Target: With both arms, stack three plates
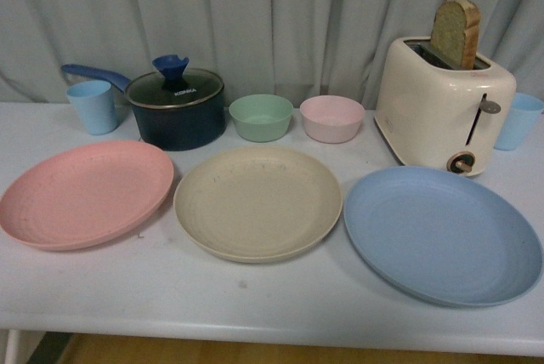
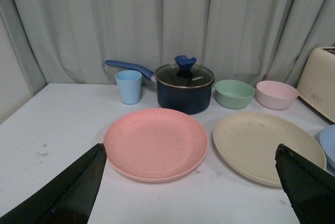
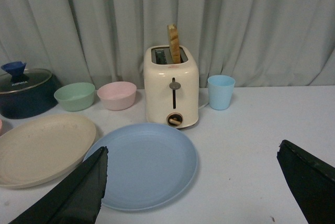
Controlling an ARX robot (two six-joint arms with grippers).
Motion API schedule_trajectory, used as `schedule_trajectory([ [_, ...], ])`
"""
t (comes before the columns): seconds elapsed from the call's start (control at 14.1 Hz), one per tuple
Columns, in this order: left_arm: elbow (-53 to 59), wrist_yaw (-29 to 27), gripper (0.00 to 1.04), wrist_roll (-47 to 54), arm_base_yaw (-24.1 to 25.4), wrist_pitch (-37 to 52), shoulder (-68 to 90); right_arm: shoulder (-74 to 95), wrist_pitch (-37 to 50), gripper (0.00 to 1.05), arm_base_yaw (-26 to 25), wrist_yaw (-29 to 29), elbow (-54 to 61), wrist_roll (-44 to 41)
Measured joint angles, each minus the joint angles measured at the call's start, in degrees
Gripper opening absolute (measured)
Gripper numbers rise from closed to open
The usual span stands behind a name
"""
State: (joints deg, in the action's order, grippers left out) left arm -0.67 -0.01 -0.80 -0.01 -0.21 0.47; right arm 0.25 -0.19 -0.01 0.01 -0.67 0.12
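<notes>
Front view: bread [image 1: 456,32] in toaster [image 1: 438,113], plates [image 1: 257,202] bare; left gripper [image 2: 191,150] and right gripper [image 3: 193,148] spread wide.

Three round, shallow, matte plates lie flat, right side up and unstacked, in a row on the desk [image 1: 255,300] before me. The pink plate [image 1: 85,194] is on my left, the beige plate [image 1: 257,202] in the middle and the blue plate [image 1: 442,235] on my right, slightly nearer me. Neighbouring rims sit just beside each other.
</notes>
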Motion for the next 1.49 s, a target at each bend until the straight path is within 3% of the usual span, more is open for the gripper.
schedule_trajectory([
  [1.49, 0.0, 0.0, 0.98, 0.0, 0.0, 0.0, 0.0, 0.0, 0.0, 0.98, 0.0, 0.0, 0.0, 0.0],
])
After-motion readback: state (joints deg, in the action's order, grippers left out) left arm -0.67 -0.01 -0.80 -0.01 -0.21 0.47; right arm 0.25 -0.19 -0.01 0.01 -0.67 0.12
